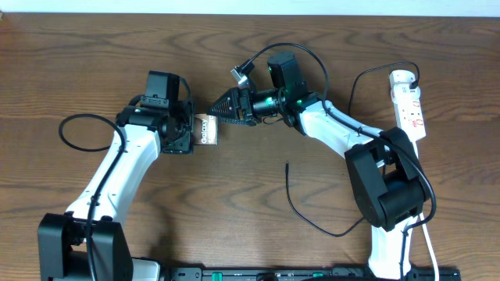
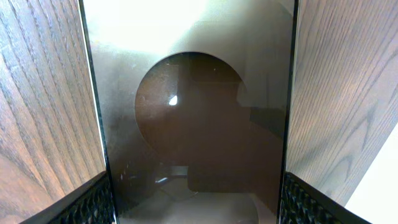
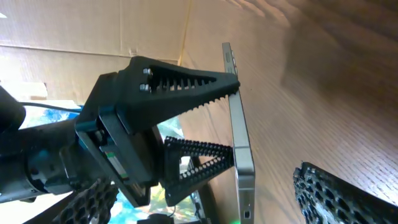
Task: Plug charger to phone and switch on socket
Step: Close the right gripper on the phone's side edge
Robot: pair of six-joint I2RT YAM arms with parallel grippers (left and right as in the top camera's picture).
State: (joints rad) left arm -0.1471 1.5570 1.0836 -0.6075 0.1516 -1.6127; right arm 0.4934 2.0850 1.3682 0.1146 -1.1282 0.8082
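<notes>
In left hand (image 1: 194, 131), phone (image 1: 207, 129), mostly hidden overhead

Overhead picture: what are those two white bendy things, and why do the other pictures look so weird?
They are two robot arms at a wooden table. That picture comes from a camera above. The other two come from little cameras on each arm's wrist, so everything looks huge. The left arm pinches the phone in its jaws; its camera sees the shiny face close up. The right arm points its open jaws at the phone, holding nothing. On the table lie a thin black charger cable, not plugged into the phone, and a white socket strip.
</notes>
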